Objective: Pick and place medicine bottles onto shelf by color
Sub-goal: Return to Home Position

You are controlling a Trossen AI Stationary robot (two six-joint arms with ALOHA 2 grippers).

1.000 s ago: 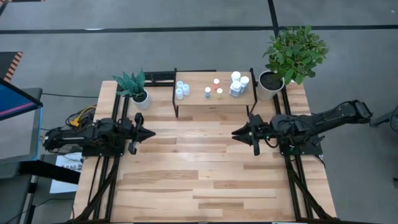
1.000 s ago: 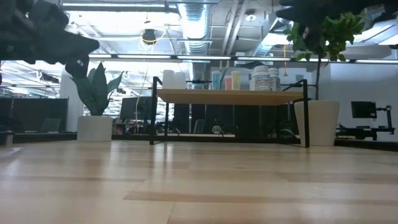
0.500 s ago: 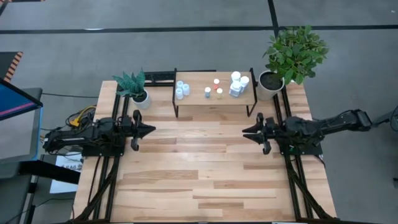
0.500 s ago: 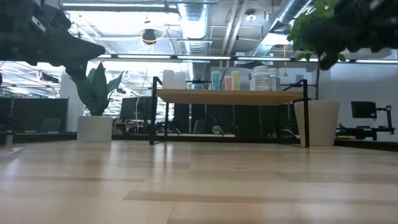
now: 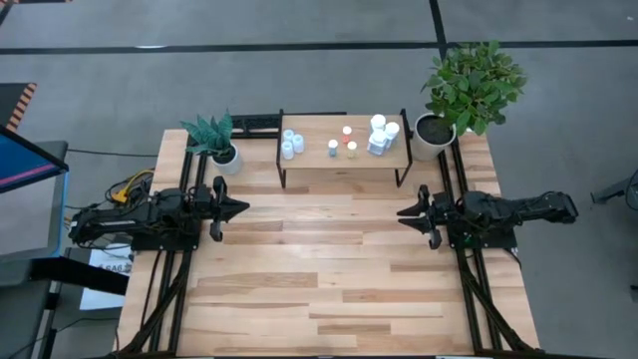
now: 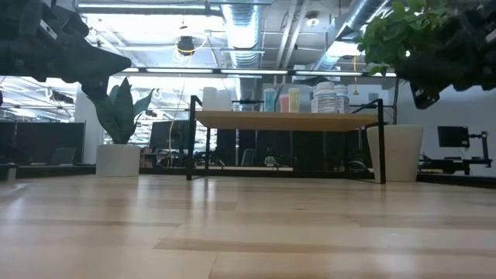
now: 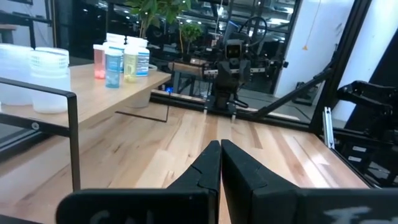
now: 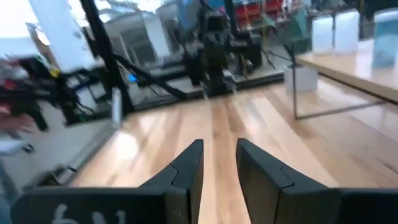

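Observation:
The shelf (image 5: 344, 158) stands at the table's far middle on thin black legs. On its top stand the medicine bottles: pale ones at the left end (image 5: 289, 144), small coloured ones with white caps in the middle (image 5: 347, 141), chunkier white ones at the right end (image 5: 379, 135). They also show in the low view (image 6: 291, 99). My left gripper (image 5: 245, 208) hangs shut and empty above the table's left side, well short of the shelf; its wrist view (image 7: 220, 147) shows the tips together. My right gripper (image 5: 402, 217) hangs open and empty above the right side, its fingers apart (image 8: 219, 149).
A small potted plant (image 5: 212, 140) stands left of the shelf and a big leafy one in a white pot (image 5: 469, 90) to its right. Bare wooden tabletop (image 5: 319, 269) lies between the two arms and toward the near edge.
My right gripper has drawn back from near the shelf's right front leg toward the table's right edge, staying above the table.

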